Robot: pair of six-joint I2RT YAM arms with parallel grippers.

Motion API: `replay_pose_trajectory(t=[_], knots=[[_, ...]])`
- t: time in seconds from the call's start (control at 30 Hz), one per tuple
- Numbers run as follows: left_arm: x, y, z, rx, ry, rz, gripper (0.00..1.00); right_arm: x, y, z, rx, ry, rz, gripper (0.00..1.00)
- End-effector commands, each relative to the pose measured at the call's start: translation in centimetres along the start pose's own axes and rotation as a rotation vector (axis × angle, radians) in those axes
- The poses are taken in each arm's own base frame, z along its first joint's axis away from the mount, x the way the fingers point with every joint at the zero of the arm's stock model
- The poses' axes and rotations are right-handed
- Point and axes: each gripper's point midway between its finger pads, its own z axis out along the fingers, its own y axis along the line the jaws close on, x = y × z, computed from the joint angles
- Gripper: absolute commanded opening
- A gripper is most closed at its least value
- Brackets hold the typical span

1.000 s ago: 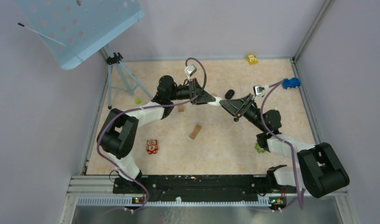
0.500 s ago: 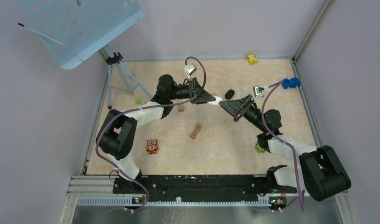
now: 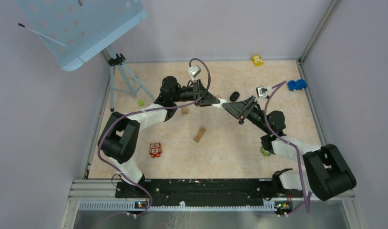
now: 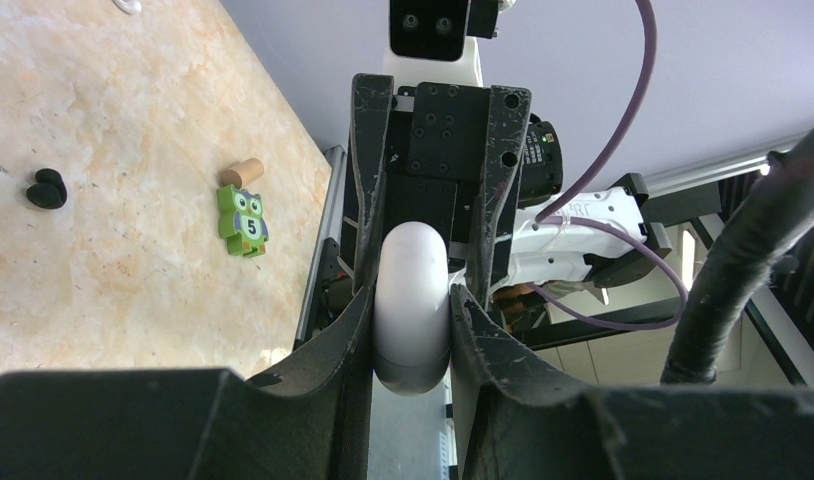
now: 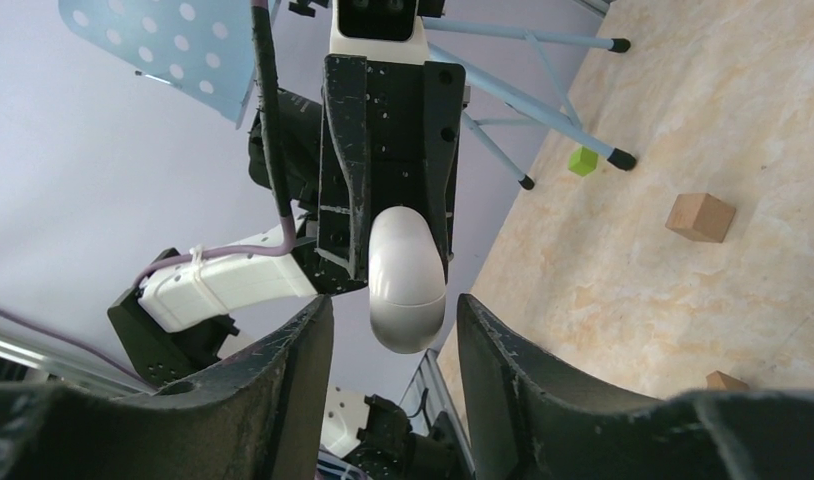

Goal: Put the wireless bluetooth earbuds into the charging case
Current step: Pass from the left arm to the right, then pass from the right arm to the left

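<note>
Tan table (image 3: 230, 152); L pincer (image 4: 413, 295) clamps charging case (image 5: 407, 270); R pincer (image 5: 393, 308) open round it.

Green owl block (image 4: 243, 222) reads "5"; red owl block (image 3: 155, 150) seemingly "2".

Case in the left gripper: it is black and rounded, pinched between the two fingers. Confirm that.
Not quite. The case is white, not black, as the left wrist view shows plainly. The rest stands: it is rounded, and the left gripper has it pinched between its two fingers.
</note>
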Motion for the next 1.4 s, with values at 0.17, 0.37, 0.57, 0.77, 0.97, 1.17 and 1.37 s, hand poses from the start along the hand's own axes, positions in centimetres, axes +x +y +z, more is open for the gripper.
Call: replay_pose_trajectory(t=[0.17, 0.37, 0.57, 0.77, 0.97, 1.17, 1.37], knots=[[-0.9, -3.8, -0.1, 0.056, -0.020, 0.122, 0.00, -0.5, 2.6, 0.9, -0.130, -0.012, -0.029, 0.29], [-0.9, -3.9, -0.1, 0.057, -0.019, 0.134, 0.00, -0.2, 2.3, 0.9, -0.140, -0.007, -0.018, 0.00], [-0.7, -4.5, -0.4, 0.034, 0.041, 0.236, 0.47, 1.2, 3.0, 0.8, -0.191, 0.095, -0.056, 0.00], [1.9, -4.6, -1.5, 0.072, 0.268, 0.217, 0.61, 3.4, 3.0, -0.1, -0.236, 0.287, -0.105, 0.00], [3.7, -4.0, -3.1, -0.004, 0.333, 0.244, 0.63, 4.0, 2.1, -1.8, -0.221, 0.416, -0.155, 0.00], [5.9, -3.4, -4.2, -0.054, 0.389, 0.132, 0.61, 5.1, 0.6, -2.6, -0.136, 0.593, -0.256, 0.00], [7.0, -3.3, -4.7, -0.036, 0.411, 0.104, 0.62, 5.2, 0.0, -3.1, -0.090, 0.699, -0.334, 0.00]])
